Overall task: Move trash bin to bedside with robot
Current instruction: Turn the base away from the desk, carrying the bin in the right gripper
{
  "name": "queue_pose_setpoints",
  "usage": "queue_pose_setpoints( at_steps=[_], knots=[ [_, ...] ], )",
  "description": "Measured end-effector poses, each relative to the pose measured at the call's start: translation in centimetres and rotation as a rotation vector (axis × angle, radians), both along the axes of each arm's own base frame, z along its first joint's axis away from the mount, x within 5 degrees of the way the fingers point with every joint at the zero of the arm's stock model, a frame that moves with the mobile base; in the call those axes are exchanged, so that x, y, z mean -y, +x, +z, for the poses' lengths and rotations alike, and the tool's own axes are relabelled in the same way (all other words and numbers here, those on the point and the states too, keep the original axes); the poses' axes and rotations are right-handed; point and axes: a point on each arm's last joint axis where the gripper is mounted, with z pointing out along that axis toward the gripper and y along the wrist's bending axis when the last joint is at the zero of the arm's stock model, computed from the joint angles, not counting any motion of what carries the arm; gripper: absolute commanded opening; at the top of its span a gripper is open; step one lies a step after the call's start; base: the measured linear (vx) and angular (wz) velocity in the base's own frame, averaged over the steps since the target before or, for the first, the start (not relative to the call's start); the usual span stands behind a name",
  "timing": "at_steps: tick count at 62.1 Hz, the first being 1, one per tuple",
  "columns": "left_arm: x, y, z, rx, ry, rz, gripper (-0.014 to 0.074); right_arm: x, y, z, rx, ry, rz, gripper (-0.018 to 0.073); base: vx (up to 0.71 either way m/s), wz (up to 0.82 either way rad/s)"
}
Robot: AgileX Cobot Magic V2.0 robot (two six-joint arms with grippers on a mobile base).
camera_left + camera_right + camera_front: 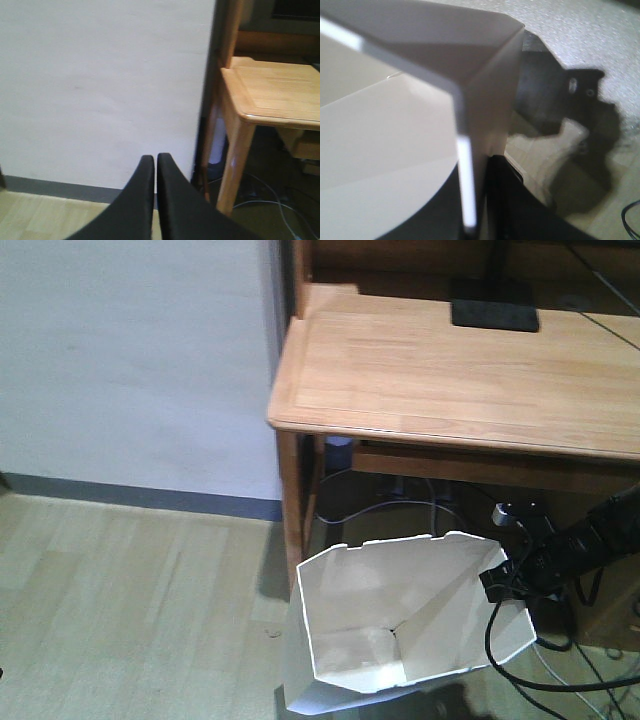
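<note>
Wall (130,360): a plain pale surface is seen on the left, edged at its foot by a grey skirting strip.
Floor (130,600): light wood-look planks are laid below the wall and are carried on under the desk.
Desk (450,380): a light wooden top with a rounded front corner is seen from above. Its left leg (290,500) is set close to the end of the wall.
Trash bin (400,600): the white, faceted, thin-walled bin is found below the desk's front edge, just beside the left leg. It is tilted, with the mouth turned up toward the front camera, so the cream inside is shown. Small notches are seen along the far rim. Whether its base is touching the floor cannot be told.
Right arm (600,530): a slim black arm is reached in from the right edge, under the desk top.
Right gripper (503,578): it is closed on the right corner of the bin's rim. In the right wrist view the thin wall is pinched between two dark fingers (515,200).
Left gripper (155,159): the two black fingers are brought together with only a hairline slit between them, and nothing is held. It is pointed at the wall and the desk leg.
Black slab (494,315): a flat black rectangle is laid at the back of the desk top. What it is cannot be told.
Arm cable (490,640): a black loop is hung from the right gripper, beside the bin.
Floor leads (400,505): grey and white leads are strewn under the desk.
Plug (505,512): a small white block is seen under the desk.
</note>
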Motion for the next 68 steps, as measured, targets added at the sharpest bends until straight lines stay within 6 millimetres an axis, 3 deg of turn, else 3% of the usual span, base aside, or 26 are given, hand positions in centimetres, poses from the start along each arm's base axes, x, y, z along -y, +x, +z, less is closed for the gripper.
queue_pose_setpoints(
  at_steps=[68],
  knots=[
    [0.00, 0.00, 0.00, 0.000, 0.000, 0.000, -0.0006, -0.11, -0.06, 0.05, -0.005, 0.013, 0.003, -0.0005, -0.03, 0.39]
  ],
)
